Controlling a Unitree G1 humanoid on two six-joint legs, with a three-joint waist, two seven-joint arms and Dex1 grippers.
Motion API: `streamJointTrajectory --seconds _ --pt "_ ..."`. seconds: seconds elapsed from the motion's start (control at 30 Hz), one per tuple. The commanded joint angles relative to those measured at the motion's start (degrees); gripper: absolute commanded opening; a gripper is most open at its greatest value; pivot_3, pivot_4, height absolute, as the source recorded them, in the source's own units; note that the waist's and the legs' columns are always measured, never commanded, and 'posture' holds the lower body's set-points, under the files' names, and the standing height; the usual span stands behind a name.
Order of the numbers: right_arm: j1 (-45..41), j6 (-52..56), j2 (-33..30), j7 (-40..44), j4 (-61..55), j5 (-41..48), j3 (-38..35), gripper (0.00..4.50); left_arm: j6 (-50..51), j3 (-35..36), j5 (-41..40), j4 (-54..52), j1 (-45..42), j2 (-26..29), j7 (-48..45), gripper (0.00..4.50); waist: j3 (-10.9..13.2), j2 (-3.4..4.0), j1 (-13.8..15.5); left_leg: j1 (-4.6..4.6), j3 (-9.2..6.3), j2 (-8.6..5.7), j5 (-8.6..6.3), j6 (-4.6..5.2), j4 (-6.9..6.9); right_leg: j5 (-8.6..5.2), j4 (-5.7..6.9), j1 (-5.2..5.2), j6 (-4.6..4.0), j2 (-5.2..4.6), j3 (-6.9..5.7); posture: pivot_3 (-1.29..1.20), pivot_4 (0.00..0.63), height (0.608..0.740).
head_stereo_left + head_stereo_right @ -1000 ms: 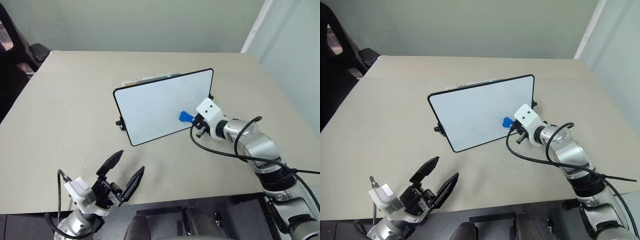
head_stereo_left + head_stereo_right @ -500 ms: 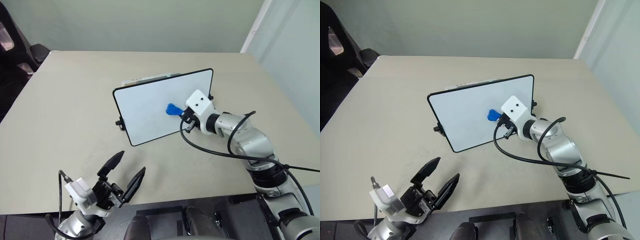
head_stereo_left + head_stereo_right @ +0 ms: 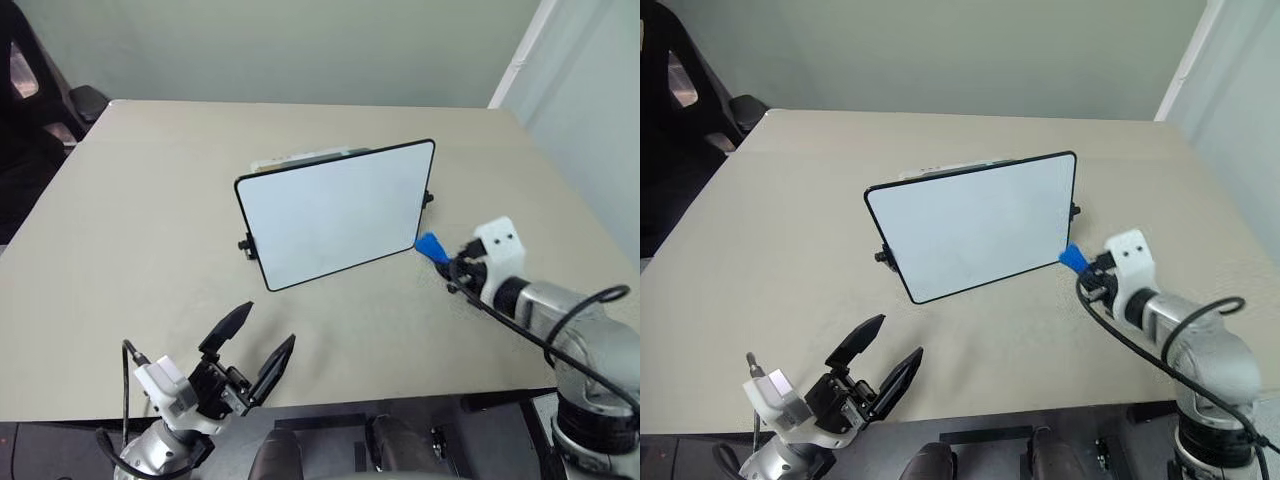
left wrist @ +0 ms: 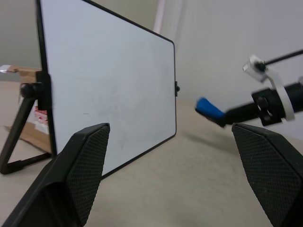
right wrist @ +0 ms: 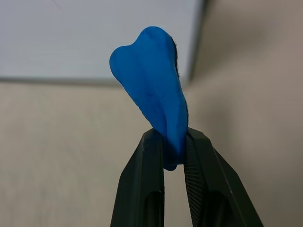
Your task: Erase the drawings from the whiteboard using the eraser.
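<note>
Robot holding a blue eraser beside an upright whiteboard on a beige table.

The table [image 3: 130,200] carries the whiteboard [image 3: 335,212], propped upright near the middle, its white face showing no marks. Off the board's near right corner, the right gripper [image 3: 447,260] pinches the blue eraser [image 3: 431,246] between closed fingers, clear of the board. At the near left, the left gripper [image 3: 262,340] hovers with fingers spread, holding nothing.

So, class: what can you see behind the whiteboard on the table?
Behind the whiteboard, a pale flat thing peeks over its top edge. The left wrist view shows a black prop leg and a cardboard-coloured thing with red print there. The board covers the rest.
</note>
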Motion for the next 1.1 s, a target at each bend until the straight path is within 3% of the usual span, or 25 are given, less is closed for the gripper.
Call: streamJointTrajectory --seconds 0.03,0.2,0.5,0.7,1.1 --pt "0.94 2.61 0.60 -1.37 -2.63 1.53 -2.72 0.31 -0.48 -0.73 0.38 -2.20 0.29 -0.29 0.08 4.50 0.01 0.01 -0.35 0.00 0.01 0.00 -0.01 0.02 0.00 0.00 0.02 0.01 0.00 0.02 0.00 0.00 0.150 0.740" --pt "0.83 2.21 0.45 -3.24 -0.12 1.19 -1.42 0.31 -0.50 -1.33 0.73 -2.90 0.47 -0.29 0.25 4.50 0.01 0.02 -0.46 0.17 0.01 0.00 0.00 0.25 -0.04 0.00 0.06 0.07 0.00 0.05 0.00 0.00 0.150 0.740" --pt "4.96 -4.30 -3.60 -0.85 -4.10 2.94 0.41 3.28 -0.61 -1.12 0.62 -3.27 0.52 -0.13 0.81 4.50 0.02 0.04 -0.34 0.11 0.01 0.00 -0.12 0.47 -0.09 -0.13 0.04 0.05 -0.14 0.05 0.00 0.00 0.150 0.740" --pt "9.52 -24.33 -1.78 1.75 -8.42 5.07 -2.62 3.28 -0.51 -0.90 0.29 -3.14 0.36 0.08 1.06 4.50 0.02 0.04 -0.17 0.06 0.03 0.00 -0.21 0.62 -0.09 -0.25 0.05 0.05 -0.09 0.06 0.00 0.00 0.150 0.740" --pt "8.03 -33.30 2.70 1.63 -6.56 15.45 -1.58 3.28 -0.43 -1.51 -0.19 -3.96 1.17 0.25 0.58 4.50 0.00 0.01 -0.09 0.24 0.01 0.00 -0.23 0.65 -0.06 -0.27 0.05 0.18 -0.15 0.06 0.00 0.00 0.150 0.740"
